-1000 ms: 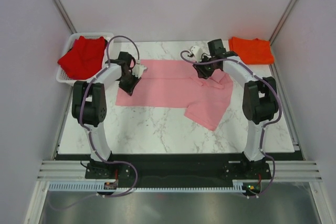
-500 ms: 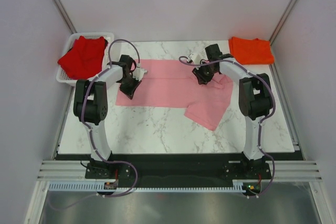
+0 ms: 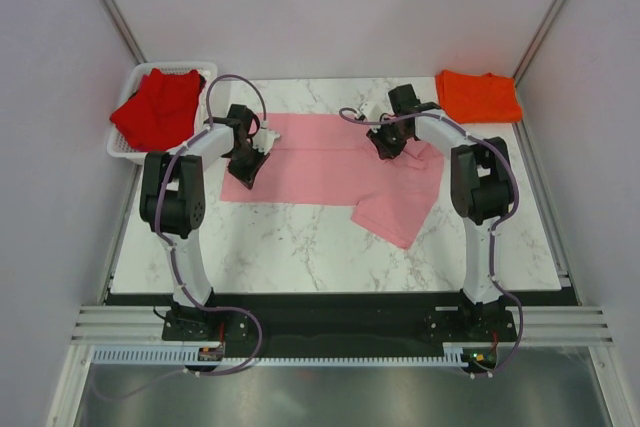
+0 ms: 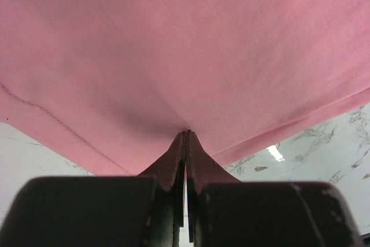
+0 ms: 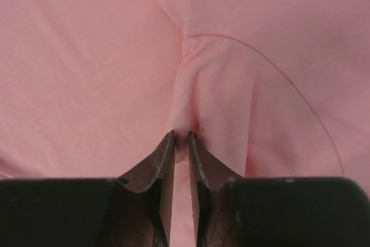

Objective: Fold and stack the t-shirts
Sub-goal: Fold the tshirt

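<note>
Left hand [image 4: 186, 135] is pressing on the pink shirt and right hand [image 5: 181, 135] is pinching it, so I'd lift evenly, keeping it taut.

Right gripper [image 3: 386, 149], pinching the pink t-shirt [image 3: 310, 162], creeps down toward the table; its elbow swings inward.

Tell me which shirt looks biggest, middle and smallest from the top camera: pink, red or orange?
1. pink shirt: spread out, clearly largest.
2. red shirt and orange shirt: nearly alike, red perhaps slightly bigger.
</note>
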Controlling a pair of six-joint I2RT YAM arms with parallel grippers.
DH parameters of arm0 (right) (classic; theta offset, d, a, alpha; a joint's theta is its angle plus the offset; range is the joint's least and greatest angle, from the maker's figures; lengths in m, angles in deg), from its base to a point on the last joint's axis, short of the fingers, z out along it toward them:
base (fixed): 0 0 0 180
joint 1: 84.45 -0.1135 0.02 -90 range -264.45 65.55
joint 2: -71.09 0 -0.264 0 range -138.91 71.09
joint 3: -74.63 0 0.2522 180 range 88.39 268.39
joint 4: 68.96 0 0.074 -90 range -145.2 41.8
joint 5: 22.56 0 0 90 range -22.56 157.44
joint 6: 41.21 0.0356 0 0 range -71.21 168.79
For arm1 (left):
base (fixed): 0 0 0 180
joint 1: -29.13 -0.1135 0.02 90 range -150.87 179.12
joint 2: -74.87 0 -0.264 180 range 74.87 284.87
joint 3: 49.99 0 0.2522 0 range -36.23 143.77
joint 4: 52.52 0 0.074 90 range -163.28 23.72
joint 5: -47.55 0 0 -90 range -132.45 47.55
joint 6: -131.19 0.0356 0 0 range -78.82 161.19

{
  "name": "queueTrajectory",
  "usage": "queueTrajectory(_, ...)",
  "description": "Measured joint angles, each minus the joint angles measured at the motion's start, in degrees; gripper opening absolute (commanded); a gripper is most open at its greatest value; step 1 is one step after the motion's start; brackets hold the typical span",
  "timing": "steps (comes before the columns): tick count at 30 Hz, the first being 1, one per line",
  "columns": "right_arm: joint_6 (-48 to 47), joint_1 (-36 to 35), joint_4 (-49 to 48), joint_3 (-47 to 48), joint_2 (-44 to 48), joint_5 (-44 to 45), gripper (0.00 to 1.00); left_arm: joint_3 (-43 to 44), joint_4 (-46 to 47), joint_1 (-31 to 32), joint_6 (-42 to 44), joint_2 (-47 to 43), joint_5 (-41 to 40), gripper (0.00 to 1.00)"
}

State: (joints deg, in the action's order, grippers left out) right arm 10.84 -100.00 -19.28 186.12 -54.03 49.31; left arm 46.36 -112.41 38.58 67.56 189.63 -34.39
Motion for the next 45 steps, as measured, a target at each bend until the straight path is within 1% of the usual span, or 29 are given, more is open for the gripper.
queueTrajectory(2,-0.02,-0.02,0.02,0.00,-0.11,0.09,0.27,0.00,0.02,0.00,0.00,0.00,-0.04,0.02)
queueTrajectory(6,-0.04,-0.09,0.09,0.00,-0.17,0.33,0.27,0.00,0.00,0.00,0.00,0.00,-0.04,0.02)
queueTrajectory(7,-0.04,-0.09,0.09,0.00,-0.17,0.39,0.26,0.00,0.00,0.00,0.00,0.02,-0.04,0.02)
queueTrajectory(10,-0.07,-0.11,0.11,-0.02,-0.17,0.44,0.15,0.00,0.00,0.00,0.00,0.02,-0.04,0.02)
queueTrajectory(11,-0.09,-0.20,0.11,-0.02,-0.17,0.46,0.10,0.00,0.00,0.00,0.00,0.02,-0.04,0.02)
queueTrajectory(13,-0.09,-0.26,0.13,-0.04,-0.17,0.46,0.05,0.00,0.00,0.00,0.00,0.02,-0.04,0.02)
queueTrajectory(14,-0.04,-0.31,0.13,-0.04,-0.17,0.44,0.01,0.00,0.00,0.00,0.00,0.02,-0.04,0.02)
queueTrajectory(23,0.24,-0.85,2.08,-0.11,1.42,-0.48,0.00,0.00,0.02,0.00,0.00,0.02,-0.02,0.02)
queueTrajectory(28,0.92,-2.05,2.84,-0.11,3.93,-1.92,0.00,0.00,0.02,0.00,-0.02,0.02,0.02,0.02)
queueTrajectory(33,1.33,-3.45,3.61,-0.09,4.57,-2.62,0.00,0.02,0.02,0.00,-0.02,0.02,-0.02,0.02)
queueTrajectory(34,1.33,-3.74,4.00,-0.09,4.57,-2.62,0.01,0.02,0.02,0.00,-0.02,0.02,-0.02,0.02)
queueTrajectory(35,1.38,-3.91,4.26,-0.09,4.57,-2.62,0.06,0.02,0.02,0.00,-0.02,0.02,-0.02,0.02)
queueTrajectory(40,2.25,-4.50,6.45,1.22,4.50,-2.73,0.11,0.09,0.00,0.00,-0.02,0.02,-0.11,0.02)
queueTrajectory(41,2.49,-4.50,7.02,2.05,4.50,-2.91,0.21,0.20,-0.02,0.00,-0.02,0.02,-0.22,0.02)
queueTrajectory(42,2.91,-4.50,7.76,3.19,4.50,-3.10,0.28,0.39,0.00,0.00,0.00,0.02,-0.37,0.02)
queueTrajectory(44,4.02,-4.50,8.28,5.49,4.50,-3.37,0.35,1.46,-0.26,0.00,0.02,0.07,-0.52,0.02)
queueTrajectory(45,4.35,-4.50,8.37,6.67,4.50,-3.41,0.35,2.29,-0.31,0.00,0.02,0.22,-0.59,0.02)
